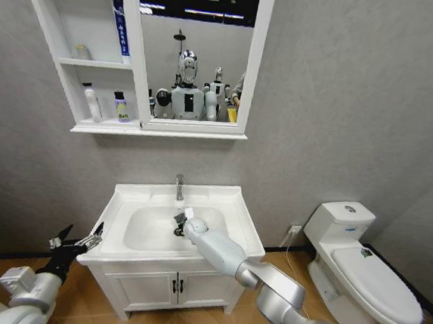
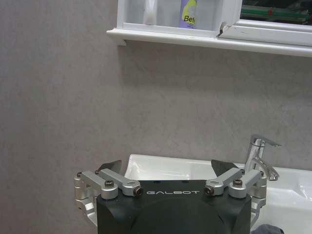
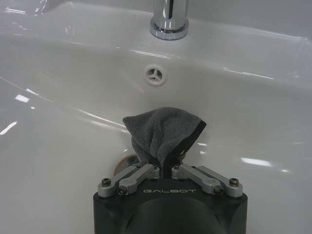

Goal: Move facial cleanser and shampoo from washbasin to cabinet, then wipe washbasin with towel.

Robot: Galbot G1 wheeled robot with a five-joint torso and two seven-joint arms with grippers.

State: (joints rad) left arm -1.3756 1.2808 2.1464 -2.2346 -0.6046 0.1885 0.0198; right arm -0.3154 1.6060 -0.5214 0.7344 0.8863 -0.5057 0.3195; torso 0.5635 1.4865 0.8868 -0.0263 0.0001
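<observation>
We hold the towel [image 3: 163, 132] clamped in our right gripper [image 3: 165, 168], pressed low in the washbasin [image 1: 221, 196] just in front of the tap [image 3: 169, 17], so it can wipe the bowl. Our left gripper [image 1: 81, 239] waits spread wide beside the washbasin's left edge.

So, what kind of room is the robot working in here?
Most likely a bathroom, perhaps a mock-up: a white ceramic washbasin with a chrome tap, a white toilet, and a white wall-hung mirror cabinet.

Right gripper [image 3: 165, 168] reaches forward and down, jaws clamped; left gripper [image 2: 165, 171] low at left, jaws spread.
</observation>
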